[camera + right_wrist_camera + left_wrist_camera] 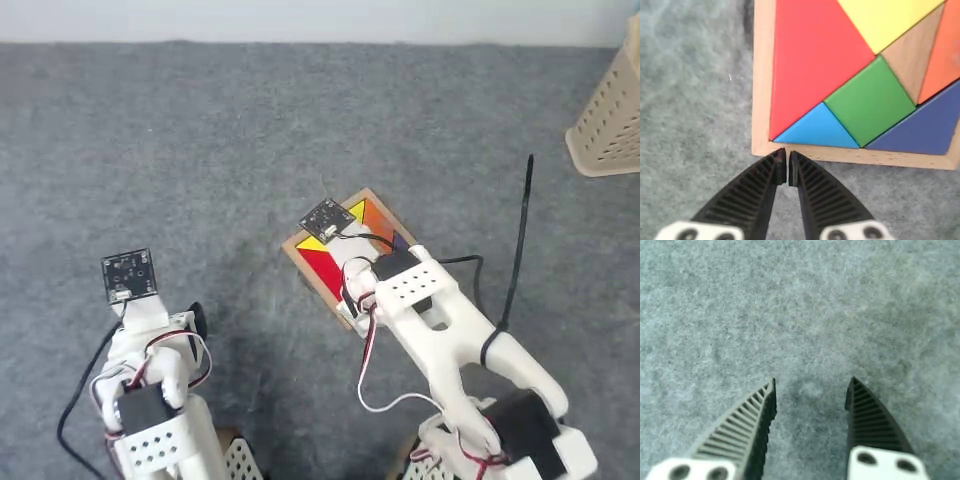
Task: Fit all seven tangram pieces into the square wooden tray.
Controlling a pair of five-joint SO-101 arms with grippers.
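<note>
At a corner of the tray [760, 100] we see the right gripper [787, 152] pinched together, empty, tips at the rim. Inside lie a red triangle [810, 65], yellow piece [885, 17], green square [870, 100], light-blue triangle [815, 132], dark-blue piece [920, 127] and orange piece [942, 55]; a wood-coloured triangle [912, 62] is perhaps bare floor. Well apart, the left gripper [813, 381] hangs spread over carpet [790, 300].

You have soft, even light across the table [200, 130], bright enough and with no hard glare. The wooden tray [316, 287] drops a thin dark shadow along its seven o'clock edge. In the right wrist view, the orange piece [944, 55] washes pale at three o'clock. Below the left gripper [813, 380], the surface darkens toward six o'clock.
</note>
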